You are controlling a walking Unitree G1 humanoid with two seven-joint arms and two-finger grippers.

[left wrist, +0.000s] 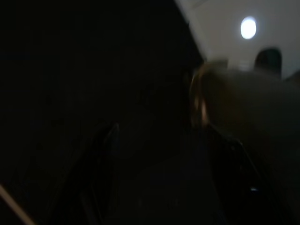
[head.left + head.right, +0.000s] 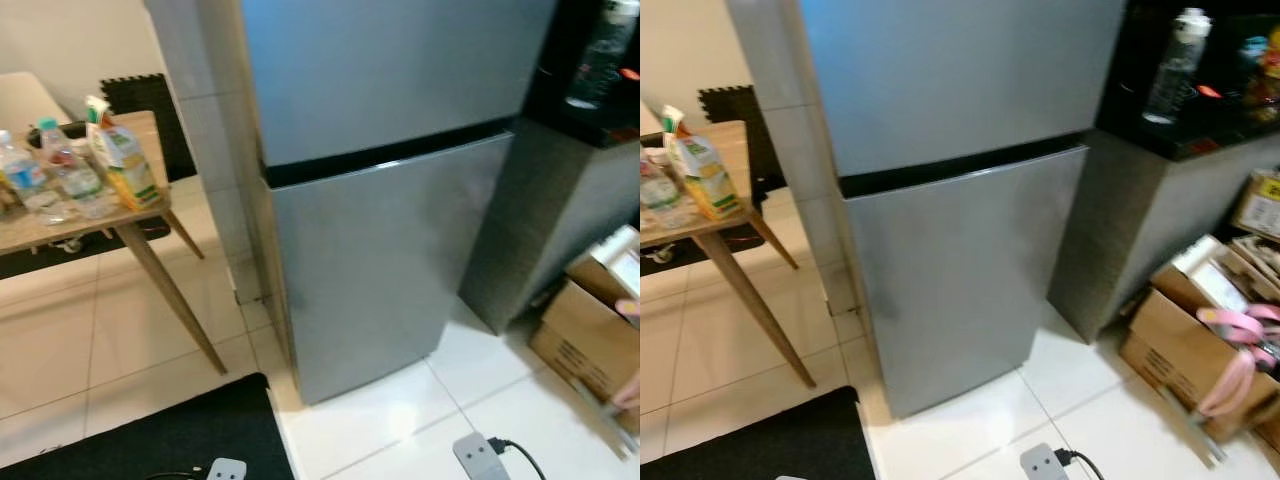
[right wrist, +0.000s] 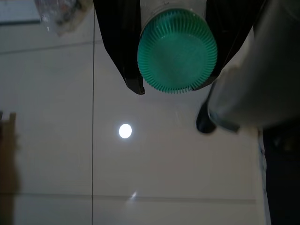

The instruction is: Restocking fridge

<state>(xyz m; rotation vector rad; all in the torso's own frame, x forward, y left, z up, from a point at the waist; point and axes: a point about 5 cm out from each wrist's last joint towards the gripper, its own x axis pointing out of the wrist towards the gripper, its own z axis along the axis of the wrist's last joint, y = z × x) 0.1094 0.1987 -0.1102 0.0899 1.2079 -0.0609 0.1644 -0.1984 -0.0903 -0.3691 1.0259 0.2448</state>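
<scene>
Right tool (image 3: pixel 176 70) clamped on a bottle with a ribbed green cap (image 3: pixel 177 50), black fingers (image 3: pixel 123 44) pressing its neck from both sides, hanging above pale floor tiles (image 3: pixel 61 154). Left tool (image 1: pixel 159 178) in deep shade, two dark fingers faintly visible with a gap between, holding nothing discernible. Silver two-door fridge (image 2: pixel 385 190) straight ahead, both doors closed. To its left, a wooden table (image 2: pixel 135 215) carrying water bottles (image 2: pixel 68 168) and a juice carton (image 2: pixel 125 160). Cardboard boxes (image 2: pixel 1185 345) on the floor to the right.
</scene>
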